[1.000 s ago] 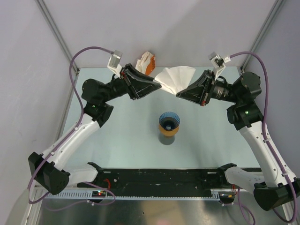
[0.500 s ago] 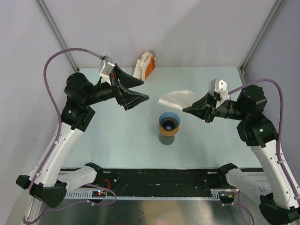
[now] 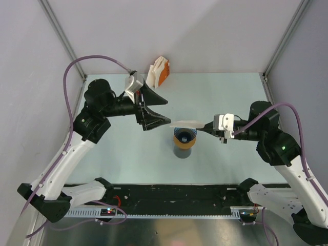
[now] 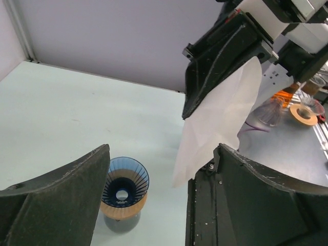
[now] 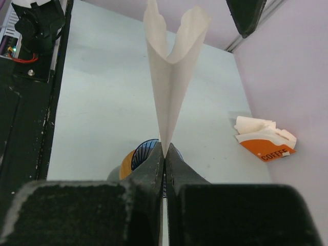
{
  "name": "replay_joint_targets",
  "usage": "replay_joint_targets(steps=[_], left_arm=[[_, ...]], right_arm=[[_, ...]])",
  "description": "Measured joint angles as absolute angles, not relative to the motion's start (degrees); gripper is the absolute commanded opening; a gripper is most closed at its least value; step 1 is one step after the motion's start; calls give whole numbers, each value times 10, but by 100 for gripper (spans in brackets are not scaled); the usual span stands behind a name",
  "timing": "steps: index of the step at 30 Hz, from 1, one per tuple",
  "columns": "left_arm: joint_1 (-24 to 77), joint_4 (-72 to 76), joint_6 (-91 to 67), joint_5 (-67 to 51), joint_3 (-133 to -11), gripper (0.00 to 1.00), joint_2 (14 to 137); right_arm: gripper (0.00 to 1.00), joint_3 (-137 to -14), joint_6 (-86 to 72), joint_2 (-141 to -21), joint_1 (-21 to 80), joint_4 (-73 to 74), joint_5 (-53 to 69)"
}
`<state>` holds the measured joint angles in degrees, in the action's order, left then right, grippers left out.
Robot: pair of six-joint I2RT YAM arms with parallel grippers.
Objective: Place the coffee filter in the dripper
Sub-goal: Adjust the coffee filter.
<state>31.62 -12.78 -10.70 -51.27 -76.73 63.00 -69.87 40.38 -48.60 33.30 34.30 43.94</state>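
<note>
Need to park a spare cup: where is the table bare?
Bare: the far right corner beyond the right gripper, and the near strip between the dripper and the black rail. Crowded: mid-table, where the left gripper and the filter hang by the dripper.

We see a white coffee filter [image 5: 171, 77], a blue ribbed dripper [image 4: 125, 180], an orange ring [image 4: 114, 210], a pale blue-green tabletop [image 3: 230, 97], purple cables [image 3: 97, 56], and a far orange-and-white packet [image 3: 160, 72].

Pale lavender walls [image 3: 179, 31] enclose a light-blue tabletop [image 3: 230, 97].
</note>
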Motion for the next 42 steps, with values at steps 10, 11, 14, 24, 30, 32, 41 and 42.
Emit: replay_joint_targets(steps=[10,11,14,24,30,32,41,42], left_arm=[[356,-150,-58,-512,-788,83,642],[359,-152,-53,-512,-788,82,642],[367,-160,-39,-512,-789,79,646],[385,-174,-10,-512,-790,64,650],[396,-180,15,-506,-790,56,651],[400,-183,21,-502,-790,56,652],[435,-201,41,-489,-790,41,663],[438,-203,41,-486,-790,35,665]], right_arm=[[0,-699,425,-486,358,354,427],[0,-699,425,-486,359,354,427],[0,-699,425,-486,362,354,427],[0,-699,422,-491,367,353,427],[0,-699,419,-495,373,352,427],[0,-699,416,-496,375,349,429],[2,-699,404,-509,377,340,438],[4,-699,403,-510,377,340,439]])
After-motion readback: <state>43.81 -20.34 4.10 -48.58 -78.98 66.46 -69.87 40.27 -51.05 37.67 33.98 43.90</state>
